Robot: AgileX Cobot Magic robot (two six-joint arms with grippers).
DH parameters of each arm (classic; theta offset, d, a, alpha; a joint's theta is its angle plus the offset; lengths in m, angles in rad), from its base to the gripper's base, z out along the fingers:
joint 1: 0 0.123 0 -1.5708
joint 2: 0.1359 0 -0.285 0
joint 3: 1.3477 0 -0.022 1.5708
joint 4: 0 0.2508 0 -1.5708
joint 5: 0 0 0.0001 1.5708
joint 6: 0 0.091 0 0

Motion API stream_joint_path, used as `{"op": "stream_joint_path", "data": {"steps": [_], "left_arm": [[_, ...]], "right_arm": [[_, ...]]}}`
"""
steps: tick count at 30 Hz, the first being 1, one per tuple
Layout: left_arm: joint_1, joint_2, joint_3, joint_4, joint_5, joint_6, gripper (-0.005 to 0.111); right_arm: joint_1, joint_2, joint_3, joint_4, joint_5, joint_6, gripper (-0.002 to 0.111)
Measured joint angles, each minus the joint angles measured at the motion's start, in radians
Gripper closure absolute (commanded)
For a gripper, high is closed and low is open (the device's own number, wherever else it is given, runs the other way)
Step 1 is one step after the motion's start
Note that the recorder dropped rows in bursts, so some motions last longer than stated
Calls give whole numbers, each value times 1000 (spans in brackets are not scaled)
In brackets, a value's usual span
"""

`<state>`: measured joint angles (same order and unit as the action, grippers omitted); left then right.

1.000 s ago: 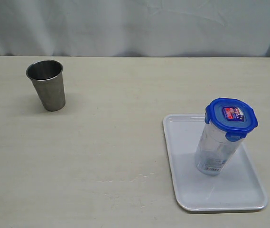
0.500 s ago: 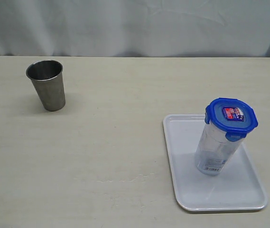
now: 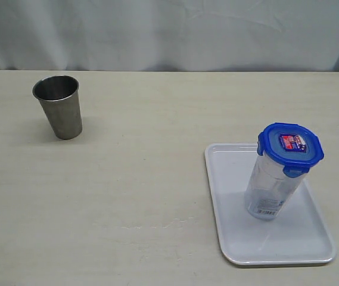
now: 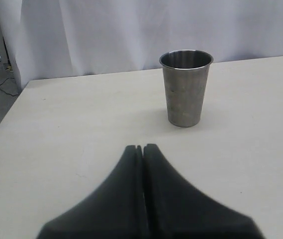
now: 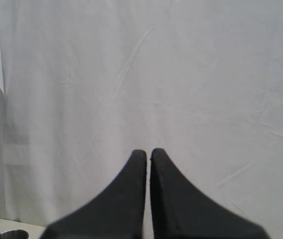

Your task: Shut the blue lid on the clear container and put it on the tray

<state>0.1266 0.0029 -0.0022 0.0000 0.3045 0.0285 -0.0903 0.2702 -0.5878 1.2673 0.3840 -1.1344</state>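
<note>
The clear container (image 3: 271,187) stands upright on the white tray (image 3: 235,238) at the right of the table, its white barcode label near the base. The blue lid (image 3: 291,147) sits on top of it with its flap tabs down and a small sticker showing. Neither arm appears in the exterior view. My left gripper (image 4: 142,148) is shut with nothing in it, hovering over bare table and facing the steel cup. My right gripper (image 5: 148,152) is shut and empty too, pointing at the white curtain; the container is out of its view.
A tapered steel cup (image 3: 59,106) stands upright at the far left of the table, also seen as the steel cup (image 4: 185,87) in the left wrist view. A white curtain (image 3: 169,33) hangs behind the table. The table's left edge (image 4: 12,107) drops off well away from the cup.
</note>
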Motion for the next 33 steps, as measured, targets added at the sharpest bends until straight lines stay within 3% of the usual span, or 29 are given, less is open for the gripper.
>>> {"op": "stream_joint_path", "data": {"steps": [18, 27, 33], "left_arm": [[0, 0, 0, 0, 9, 1, 107], [0, 0, 0, 0, 9, 1, 107], [0, 0, 0, 0, 9, 0, 107]], "right_arm": [[3, 0, 0, 0, 0, 0, 104], [72, 0, 0, 0, 0, 0, 104], [80, -49, 65, 2, -100, 13, 104]]}}
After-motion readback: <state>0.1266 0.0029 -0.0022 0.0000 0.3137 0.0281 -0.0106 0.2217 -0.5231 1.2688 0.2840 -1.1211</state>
